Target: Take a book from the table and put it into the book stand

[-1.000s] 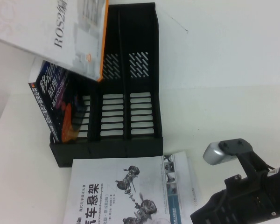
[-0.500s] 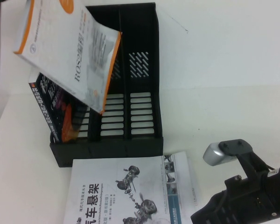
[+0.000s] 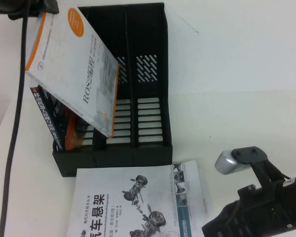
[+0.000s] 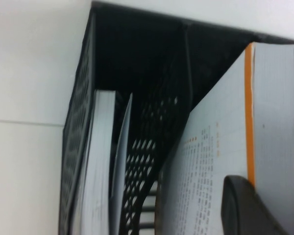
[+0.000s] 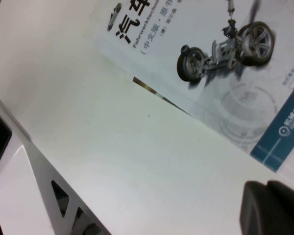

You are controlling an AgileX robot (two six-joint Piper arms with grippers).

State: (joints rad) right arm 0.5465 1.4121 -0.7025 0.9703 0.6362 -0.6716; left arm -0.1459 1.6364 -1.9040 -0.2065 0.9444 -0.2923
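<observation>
The book (image 3: 76, 69), white with orange edge and "ROS2" title, hangs tilted over the left part of the black book stand (image 3: 148, 98). Its low corner sits by the divider between the left and middle slots; I cannot tell which slot it enters. My left gripper (image 3: 34, 6) at the top left is shut on the book's upper end. In the left wrist view one finger (image 4: 245, 210) presses the book (image 4: 210, 147) above the stand (image 4: 137, 58). My right gripper (image 5: 272, 208) is shut and empty, low over the white table (image 3: 246, 74) at the front right.
A dark blue book (image 3: 56, 118) stands in the stand's left slot. A white book with a car-suspension drawing (image 3: 133, 202) lies flat in front of the stand, also in the right wrist view (image 5: 225, 54). The right arm (image 3: 256, 207) is beside it.
The ROS2 book has swung down and more upright, its low corner moving deeper over the stand. The left gripper has come into view at the top left. The right arm has not moved.
</observation>
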